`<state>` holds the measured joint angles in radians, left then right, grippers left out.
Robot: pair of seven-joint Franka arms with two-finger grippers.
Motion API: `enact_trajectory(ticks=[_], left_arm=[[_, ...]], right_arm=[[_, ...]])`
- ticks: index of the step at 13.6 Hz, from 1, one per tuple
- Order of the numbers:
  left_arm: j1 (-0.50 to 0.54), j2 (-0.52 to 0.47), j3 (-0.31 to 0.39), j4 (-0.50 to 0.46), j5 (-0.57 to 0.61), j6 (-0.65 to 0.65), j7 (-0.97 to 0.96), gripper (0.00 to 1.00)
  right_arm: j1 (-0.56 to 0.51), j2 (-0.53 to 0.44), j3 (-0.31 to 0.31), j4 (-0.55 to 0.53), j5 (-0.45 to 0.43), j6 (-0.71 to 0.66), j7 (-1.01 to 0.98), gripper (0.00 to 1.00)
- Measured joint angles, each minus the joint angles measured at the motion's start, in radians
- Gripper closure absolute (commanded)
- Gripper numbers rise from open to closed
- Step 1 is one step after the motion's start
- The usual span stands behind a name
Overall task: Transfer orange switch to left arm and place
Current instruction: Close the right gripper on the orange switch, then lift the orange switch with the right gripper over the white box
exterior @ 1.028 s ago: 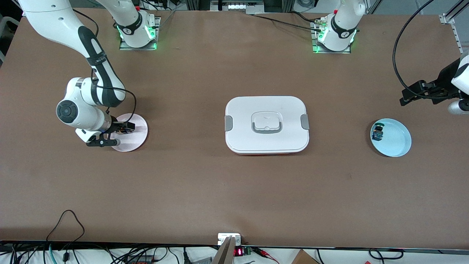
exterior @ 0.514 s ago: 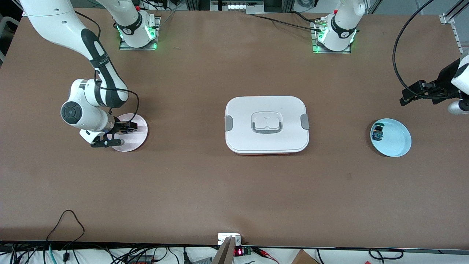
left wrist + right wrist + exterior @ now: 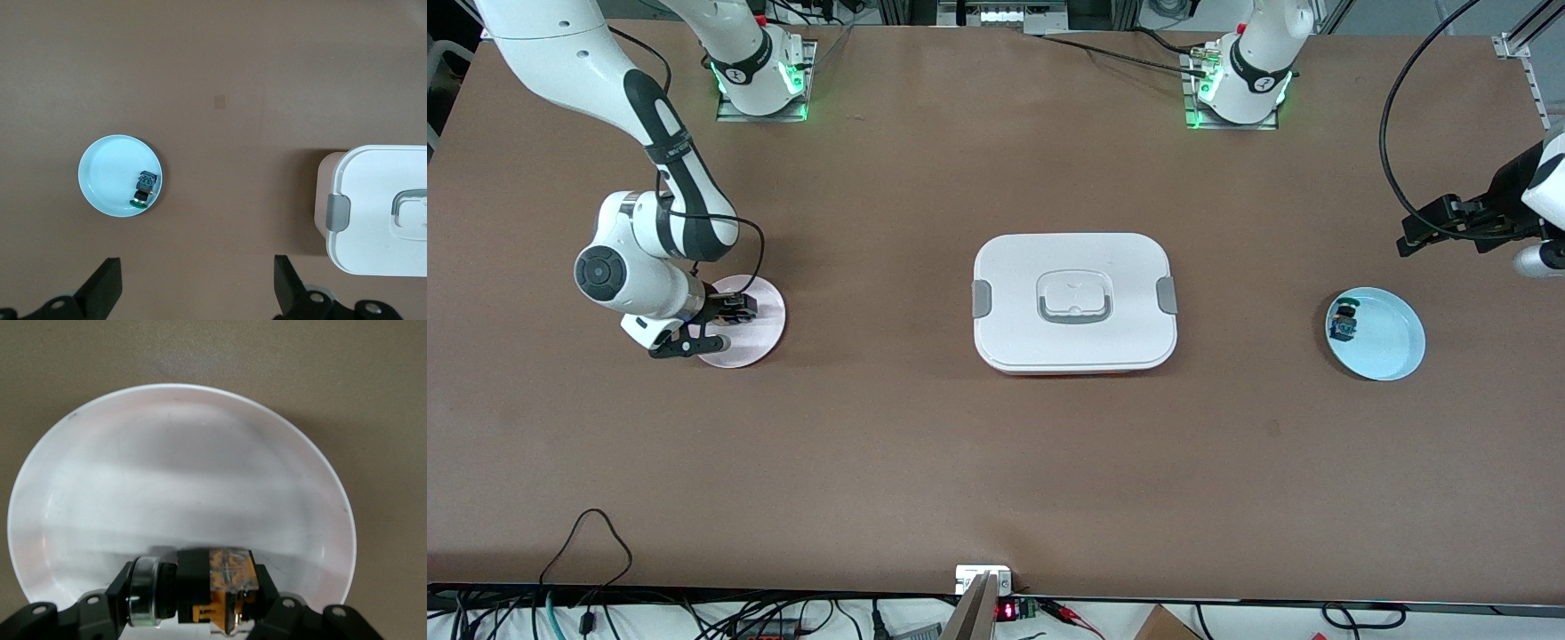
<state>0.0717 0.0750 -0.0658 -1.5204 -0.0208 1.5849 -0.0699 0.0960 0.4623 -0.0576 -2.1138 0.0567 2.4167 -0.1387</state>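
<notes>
Your right gripper point(image 3: 193, 613) is down on the pink plate point(image 3: 758, 327) at the right arm's end of the table, its fingers clenched on the orange switch point(image 3: 200, 590), which lies on its side with its long axis across the jaws. From here the box point(image 3: 1074, 302) sits between that plate and the blue plate point(image 3: 1392, 342), so the lift must clear it; the left gripper point(image 3: 193, 293) waits released above the table near the blue plate. Against a second ago the right wrist has shifted slightly and the jaws have closed, though the front view hides the contact.

White arms point(image 3: 587, 53), dark joint bands, black cables, apparently green-lit bases point(image 3: 760, 89).
</notes>
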Motion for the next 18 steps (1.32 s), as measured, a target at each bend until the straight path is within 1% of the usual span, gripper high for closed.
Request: enact_trajectory(ticks=[4,6,10,12,13,14,16,18], left_arm=[[0.0,0.0,0.0,0.0,0.0,0.0,0.0,0.0],[0.0,0.0,0.0,0.0,0.0,0.0,0.0,0.0],[0.0,0.0,0.0,0.0,0.0,0.0,0.0,0.0],[0.0,0.0,0.0,0.0,0.0,0.0,0.0,0.0],[0.0,0.0,0.0,0.0,0.0,0.0,0.0,0.0],[0.0,0.0,0.0,0.0,0.0,0.0,0.0,0.0],[-0.002,0.0,-0.002,0.0,0.0,0.0,0.0,0.0],[-0.006,0.0,-0.003,0.0,0.0,0.0,0.0,0.0]], right_arm=[[0.0,-0.001,0.004,0.008,0.0,-0.013,-0.013,0.85],[0.0,-0.003,0.008,0.037,0.0,-0.066,-0.029,0.86],[0.0,-0.023,0.019,0.136,0.0,-0.217,-0.031,0.92],[0.001,-0.042,0.022,0.193,0.0,-0.303,-0.032,0.93],[0.001,-0.051,0.025,0.225,0.0,-0.343,-0.033,0.94],[0.001,-0.061,0.029,0.259,0.0,-0.381,-0.034,0.98],[0.001,-0.083,0.044,0.33,0.0,-0.436,-0.046,0.98],[0.003,-0.112,0.072,0.399,0.0,-0.477,-0.057,0.98]])
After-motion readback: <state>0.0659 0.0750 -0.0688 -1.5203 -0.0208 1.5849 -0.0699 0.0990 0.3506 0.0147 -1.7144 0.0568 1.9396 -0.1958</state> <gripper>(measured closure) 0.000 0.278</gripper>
